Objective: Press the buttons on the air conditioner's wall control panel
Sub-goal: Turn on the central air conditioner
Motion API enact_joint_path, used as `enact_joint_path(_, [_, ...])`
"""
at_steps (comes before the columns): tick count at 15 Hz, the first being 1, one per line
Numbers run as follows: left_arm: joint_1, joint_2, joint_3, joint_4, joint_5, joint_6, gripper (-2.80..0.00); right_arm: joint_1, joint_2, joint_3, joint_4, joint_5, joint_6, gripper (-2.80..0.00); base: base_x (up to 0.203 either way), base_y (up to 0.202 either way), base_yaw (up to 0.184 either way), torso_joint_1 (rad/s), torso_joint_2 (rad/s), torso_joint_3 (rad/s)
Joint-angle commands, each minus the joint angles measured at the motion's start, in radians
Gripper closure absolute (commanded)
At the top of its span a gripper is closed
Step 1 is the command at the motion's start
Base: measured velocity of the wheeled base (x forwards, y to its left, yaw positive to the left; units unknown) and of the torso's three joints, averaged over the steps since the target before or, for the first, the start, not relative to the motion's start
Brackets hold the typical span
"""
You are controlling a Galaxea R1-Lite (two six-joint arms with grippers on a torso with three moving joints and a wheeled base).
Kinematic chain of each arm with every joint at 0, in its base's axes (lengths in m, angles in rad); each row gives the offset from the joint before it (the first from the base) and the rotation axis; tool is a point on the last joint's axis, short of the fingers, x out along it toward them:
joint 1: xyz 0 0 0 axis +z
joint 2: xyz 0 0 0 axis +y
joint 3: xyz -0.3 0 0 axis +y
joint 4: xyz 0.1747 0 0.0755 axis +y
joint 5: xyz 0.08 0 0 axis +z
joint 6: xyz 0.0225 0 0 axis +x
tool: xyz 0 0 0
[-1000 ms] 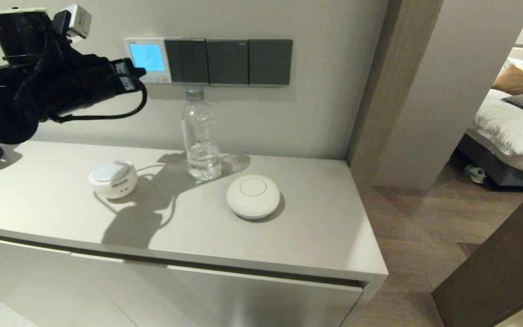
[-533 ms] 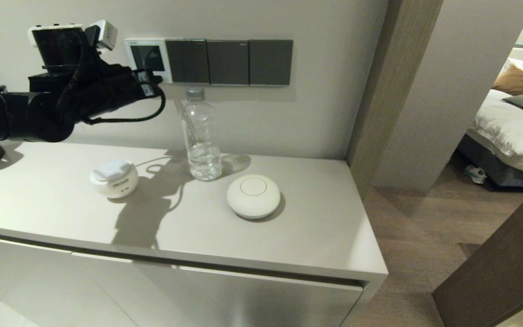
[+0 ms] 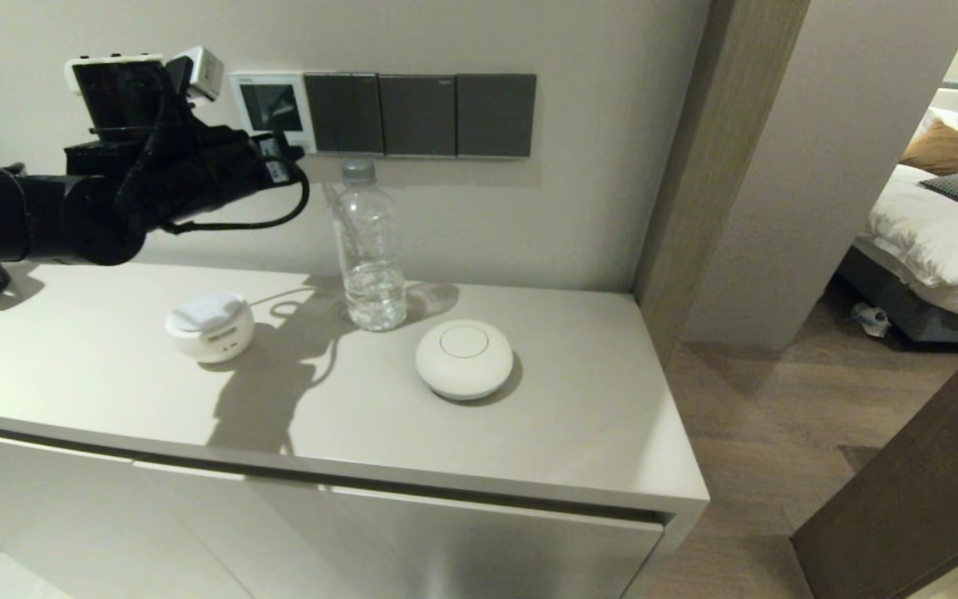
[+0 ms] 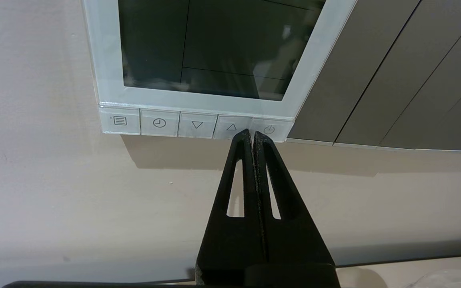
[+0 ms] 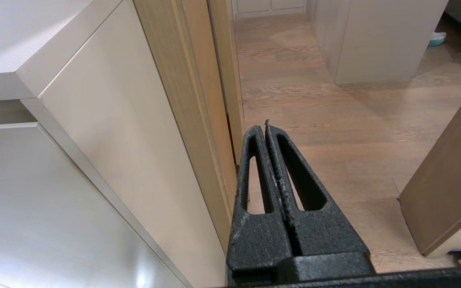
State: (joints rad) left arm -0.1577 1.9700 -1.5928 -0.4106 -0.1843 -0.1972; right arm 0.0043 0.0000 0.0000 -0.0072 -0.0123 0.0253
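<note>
The air conditioner's wall control panel (image 3: 271, 106) is a small white-framed square on the wall, and its screen is dark. In the left wrist view the panel's frame (image 4: 102, 80) fills the top, with the row of pale buttons (image 4: 197, 125) along its bottom strip. My left gripper (image 3: 300, 152) is shut and empty. Its tips (image 4: 251, 134) are at the bottom edge of the strip, between the up-arrow button (image 4: 231, 127) and the power button (image 4: 269, 129). My right gripper (image 5: 263, 125) is shut and empty, parked low beside the cabinet, out of the head view.
Three dark grey switch plates (image 3: 419, 114) adjoin the panel on its right. A clear water bottle (image 3: 369, 249) stands on the cabinet top just below the panel. A small white device (image 3: 209, 326) and a white round puck (image 3: 464, 359) lie on the cabinet top (image 3: 595, 433).
The panel's screen has gone from lit blue to dark. My left arm has moved right and forward to the panel's lower right corner, then barely shifted.
</note>
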Motion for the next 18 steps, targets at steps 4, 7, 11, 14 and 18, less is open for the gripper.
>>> enact_joint_path(4, [-0.008, -0.011, 0.004, -0.002, -0.001, -0.002, 0.0, 0.0, 0.0, 0.003, 0.0, 0.0, 0.0, 0.0, 0.0, 0.0, 0.0, 0.0, 0.0, 0.0])
enact_joint_path(7, [-0.017, -0.026, 0.02, -0.003, 0.002, -0.001, 0.0, 0.0, 0.0, 0.003, 0.0, 0.0, 0.0, 0.0, 0.0, 0.0, 0.0, 0.0, 0.0, 0.0])
enact_joint_path(11, [-0.022, -0.037, 0.03, -0.004, 0.003, -0.001, 0.0, 0.0, 0.0, 0.003, 0.0, 0.0, 0.0, 0.0, 0.0, 0.0, 0.0, 0.0, 0.0, 0.0])
enact_joint_path(14, [-0.022, -0.037, 0.028, -0.003, 0.005, 0.001, 0.0, 0.0, 0.002, 0.003, 0.0, 0.0, 0.0, 0.0, 0.0, 0.0, 0.0, 0.0, 0.0, 0.0])
enact_joint_path(18, [-0.022, -0.02, 0.022, -0.004, 0.005, 0.004, 0.0, 0.0, 0.0, 0.003, 0.0, 0.0, 0.0, 0.0, 0.0, 0.0, 0.0, 0.0, 0.0, 0.0])
